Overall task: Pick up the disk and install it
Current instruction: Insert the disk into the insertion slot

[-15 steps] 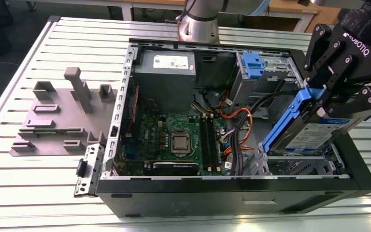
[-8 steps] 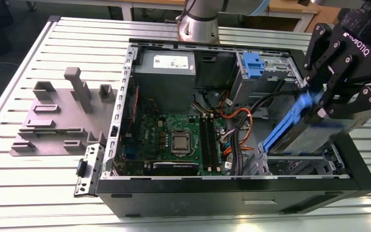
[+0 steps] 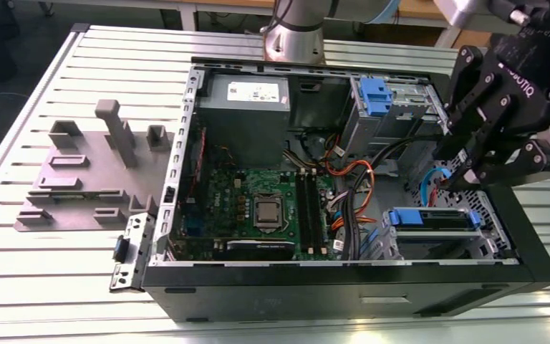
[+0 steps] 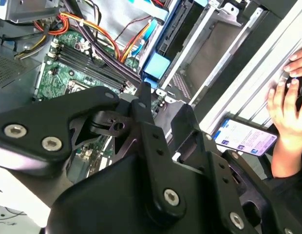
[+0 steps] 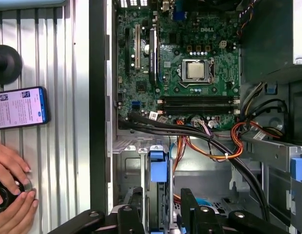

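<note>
We log the end effector (image 3: 461, 180) with fingers parted to a middling gap, nothing between them, hanging just above the drive cage (image 3: 386, 247) of the open case (image 3: 351, 294). The disk (image 3: 435, 218) stands on edge in that cage, blue rails showing, below the fingers. Our judgement: install step, late; seating unconfirmed. Any further push calls for a straight line along the rails, clear of the cable bundle (image 3: 346, 183) beside it. Farther off, the grey stand (image 3: 84, 175) sits on the counter (image 3: 26, 287).

arm (image 3: 294, 32): silver-grey tube | tool (image 5: 161, 197): black angular link plates | screws (image 4: 170, 196): silver, round-headed
</note>
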`<state>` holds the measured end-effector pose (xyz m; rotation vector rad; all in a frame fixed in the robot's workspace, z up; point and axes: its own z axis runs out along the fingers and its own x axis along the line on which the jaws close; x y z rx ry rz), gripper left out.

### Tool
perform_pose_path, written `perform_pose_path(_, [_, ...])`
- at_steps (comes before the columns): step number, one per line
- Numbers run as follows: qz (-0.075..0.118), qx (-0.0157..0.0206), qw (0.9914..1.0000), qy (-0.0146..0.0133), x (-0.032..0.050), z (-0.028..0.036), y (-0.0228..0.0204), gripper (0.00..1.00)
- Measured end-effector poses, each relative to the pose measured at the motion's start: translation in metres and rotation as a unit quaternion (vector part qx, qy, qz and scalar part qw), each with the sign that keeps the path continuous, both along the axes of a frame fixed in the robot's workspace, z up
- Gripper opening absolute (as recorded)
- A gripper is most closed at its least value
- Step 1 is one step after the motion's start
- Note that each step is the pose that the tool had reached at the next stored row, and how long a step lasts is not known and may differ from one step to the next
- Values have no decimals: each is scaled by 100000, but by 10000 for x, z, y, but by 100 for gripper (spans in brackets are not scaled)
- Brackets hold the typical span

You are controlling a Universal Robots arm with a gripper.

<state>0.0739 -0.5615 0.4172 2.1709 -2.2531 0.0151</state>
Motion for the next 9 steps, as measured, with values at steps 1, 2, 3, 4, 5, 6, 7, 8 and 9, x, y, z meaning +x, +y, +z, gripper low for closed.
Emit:
perform_pose_path(1, [-1, -2, 100000, 1, 0, -18, 0, 44])
perform_pose_path(2, [0, -4, 100000, 2, 0, -37, 0, 42])
perform_pose_path(3, [-1, -4, 100000, 0, 0, -55, 0, 42])
perform_pose_path(4, [-2, -7, 100000, 2, 0, -72, 0, 36])
perform_pose_path(5, [-1, -6, 100000, 2, 0, -90, 0, 30])
perform_pose_path(6, [-2, -3, 100000, 3, 0, -109, 0, 30])
perform_pose_path(7, [-3, 0, 100000, 3, 0, -127, 0, 24])
perform_pose_path(8, [-2, -1, 100000, 0, 0, -147, 0, 18])
perform_pose_path(9, [-2, -1, 100000, 1, 0, -165, 0, 18])
